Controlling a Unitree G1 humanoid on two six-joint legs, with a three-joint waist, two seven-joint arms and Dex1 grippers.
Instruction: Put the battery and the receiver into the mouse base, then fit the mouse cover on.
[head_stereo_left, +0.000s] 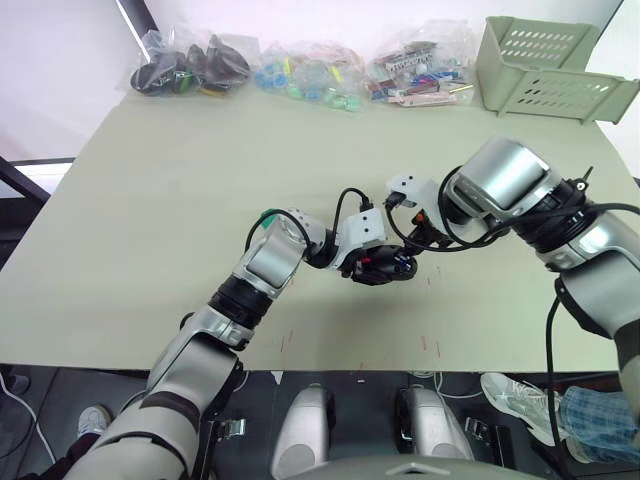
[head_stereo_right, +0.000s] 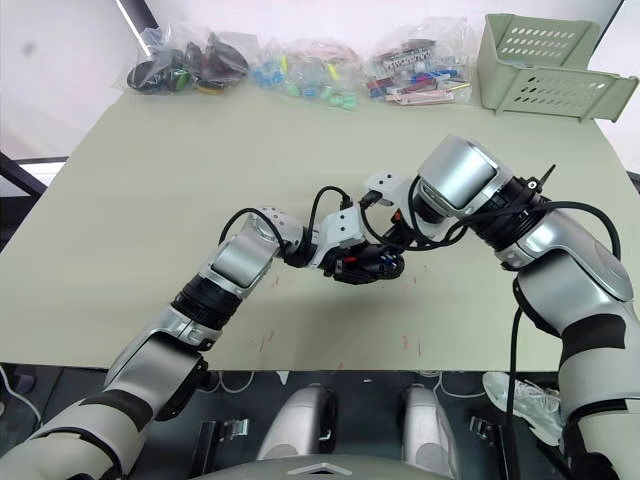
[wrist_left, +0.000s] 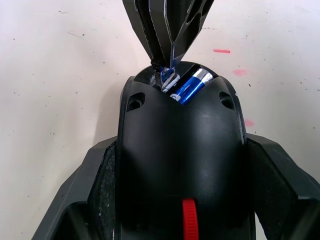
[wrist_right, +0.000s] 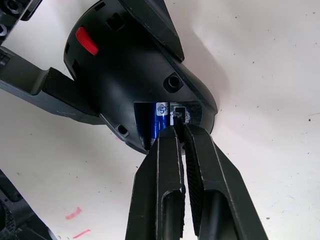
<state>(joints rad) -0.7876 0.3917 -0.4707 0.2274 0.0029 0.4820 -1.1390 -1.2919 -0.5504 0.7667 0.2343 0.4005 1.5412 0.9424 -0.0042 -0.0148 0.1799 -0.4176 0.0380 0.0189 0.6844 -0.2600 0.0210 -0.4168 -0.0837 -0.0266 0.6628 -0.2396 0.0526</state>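
Note:
The black mouse base (wrist_left: 180, 145) sits at the table's middle, clamped from both sides by my left gripper (head_stereo_left: 378, 268). In its open compartment lies the blue battery (wrist_left: 192, 85), silvery end showing. My right gripper (wrist_right: 178, 131) reaches in from the opposite end, its fingers (wrist_left: 160, 30) shut on the small receiver (wrist_right: 177, 113), which sits at the slot right beside the battery (wrist_right: 151, 122). The red patch (wrist_right: 86, 41) marks the base's left end. The mouse cover is out of view.
Clear bags of small parts (head_stereo_left: 300, 75) line the table's far edge. A pale green basket (head_stereo_left: 550, 65) stands at the far right corner. Faint pink marks (wrist_left: 222, 51) dot the tabletop near the mouse.

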